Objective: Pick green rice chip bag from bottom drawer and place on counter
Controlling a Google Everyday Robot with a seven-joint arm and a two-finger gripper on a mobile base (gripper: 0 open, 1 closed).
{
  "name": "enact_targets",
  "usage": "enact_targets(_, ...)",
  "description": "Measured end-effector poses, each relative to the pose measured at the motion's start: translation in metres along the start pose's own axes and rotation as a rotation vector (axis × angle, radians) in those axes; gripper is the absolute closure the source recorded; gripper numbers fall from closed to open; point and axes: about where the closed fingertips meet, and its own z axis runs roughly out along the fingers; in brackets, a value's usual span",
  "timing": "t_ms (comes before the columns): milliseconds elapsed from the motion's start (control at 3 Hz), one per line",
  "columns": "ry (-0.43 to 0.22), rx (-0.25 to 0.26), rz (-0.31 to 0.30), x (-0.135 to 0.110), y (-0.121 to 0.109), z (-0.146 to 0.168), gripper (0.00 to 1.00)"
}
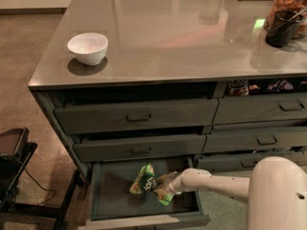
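Note:
The green rice chip bag (pixel 147 182) lies crinkled inside the open bottom drawer (pixel 112 195), near its middle. Its dark round logo faces up. My gripper (pixel 164 185) reaches in from the right on a white arm and is at the bag's right side, touching it. The bag sits at the drawer floor or just above it. The counter (pixel 172 32) is the glossy grey-brown top above the drawers.
A white bowl (pixel 88 48) stands on the counter's left front. A dark cup (pixel 281 28) and a jar of snacks (pixel 288 4) stand at the right back. Two handled drawers (pixel 139 116) are above the open one. A black stand (pixel 14 162) is on the floor at left.

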Motion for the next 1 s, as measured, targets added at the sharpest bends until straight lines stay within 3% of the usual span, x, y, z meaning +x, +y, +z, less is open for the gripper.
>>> enact_targets(333,0.002,-0.032,-0.034,-0.001,0.006,-0.011,1.0)
enact_targets(1000,0.011,-0.076,-0.09,-0.023,0.008,-0.1,1.0)
